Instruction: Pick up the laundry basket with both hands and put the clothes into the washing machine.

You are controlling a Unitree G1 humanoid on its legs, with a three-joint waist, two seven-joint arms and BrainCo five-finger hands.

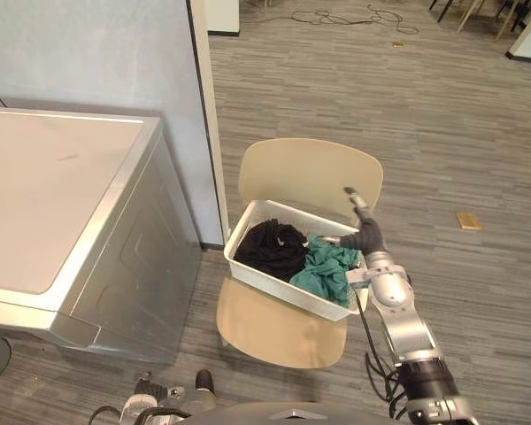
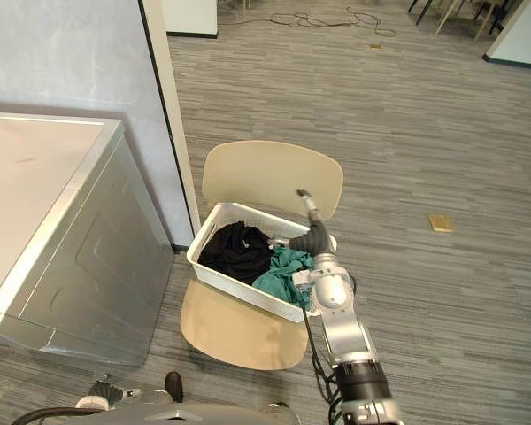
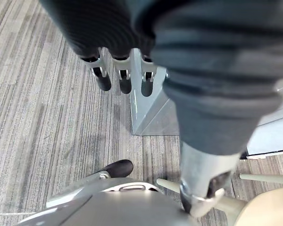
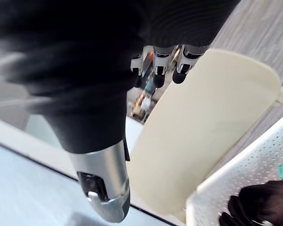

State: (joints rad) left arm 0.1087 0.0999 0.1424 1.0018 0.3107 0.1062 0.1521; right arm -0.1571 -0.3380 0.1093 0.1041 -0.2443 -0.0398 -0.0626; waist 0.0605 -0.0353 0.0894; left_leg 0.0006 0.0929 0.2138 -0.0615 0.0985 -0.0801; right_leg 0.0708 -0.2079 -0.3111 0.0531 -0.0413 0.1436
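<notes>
On the chair [image 1: 310, 168] beside the washing machine [image 1: 62, 195]: laundry basket [image 1: 281, 295], clothes [image 1: 270, 248] still inside. My right robot hand [image 1: 365, 235] hovers by its right rim, fingers straight, empty; lining up a grip, I judge. Left robot hand [image 3: 125, 77] hangs low, relaxed, empty.

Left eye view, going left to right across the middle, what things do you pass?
Washing machine → black clothes → teal garment → right hand → small tan block on the floor.

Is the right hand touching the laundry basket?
Cannot tell. In the left eye view the right hand overlaps the right rim of the basket; the right wrist view shows its straight fingers clear of it but hides the palm.
</notes>
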